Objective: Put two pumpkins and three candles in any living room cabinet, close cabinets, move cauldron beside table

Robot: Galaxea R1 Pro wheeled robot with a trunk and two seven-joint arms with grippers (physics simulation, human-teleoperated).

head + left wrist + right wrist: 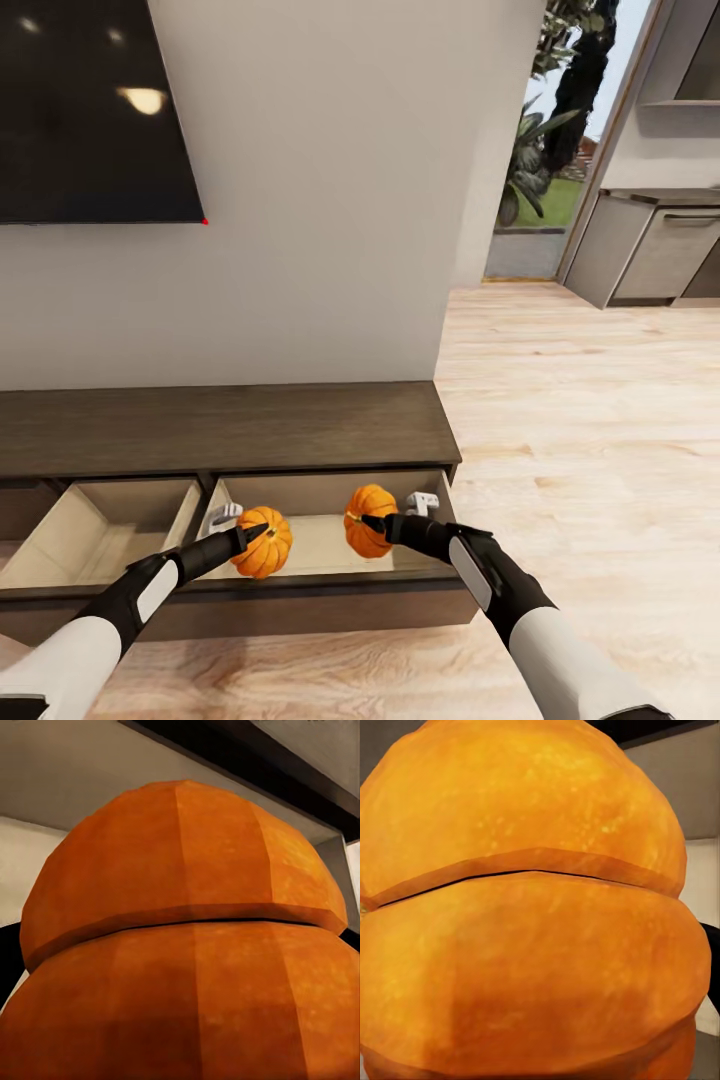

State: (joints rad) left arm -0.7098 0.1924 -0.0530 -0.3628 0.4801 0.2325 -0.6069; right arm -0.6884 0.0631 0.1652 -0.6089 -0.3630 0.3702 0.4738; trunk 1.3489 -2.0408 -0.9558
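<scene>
Left pumpkin (pixel 264 543): it is hanging over the front edge of the open right-hand drawer (pixel 320 545) of the cabinet, toward that drawer's left side; in the left wrist view its ribbed orange skin (pixel 187 945) is sitting right up against the lens.
Right pumpkin (pixel 368 520): it is hovering over the same drawer, toward the right side, slightly higher than the other and well apart from it; in the right wrist view its segments (pixel 532 915) are crowding the camera.
Left gripper (pixel 250 535): its dark fingers are pinching the left pumpkin from the near side, one fingertip lying across the top by the stem.
Right gripper (pixel 372 522): it is clasping the right pumpkin, black fingers pressing into the side facing the robot.
Cabinet (pixel 220 425): the long, low dark brown unit is standing against the pale wall (pixel 320 200), its right end reaching the wall's corner; two drawers are standing open with pale beige interiors.
Left-hand drawer (pixel 100 530): it is pulled out beside the right-hand one.
White objects (pixel 222 516): two small pale items are lying in the right-hand drawer near its back corners; what they are cannot be told.
Screen (pixel 90 100): a large black panel is hanging on the wall above the cabinet's left part.
Floor (pixel 580 420): light wood planks are running right toward pale grey units (pixel 650 250) and a glazed opening with greenery (pixel 545 150).
</scene>
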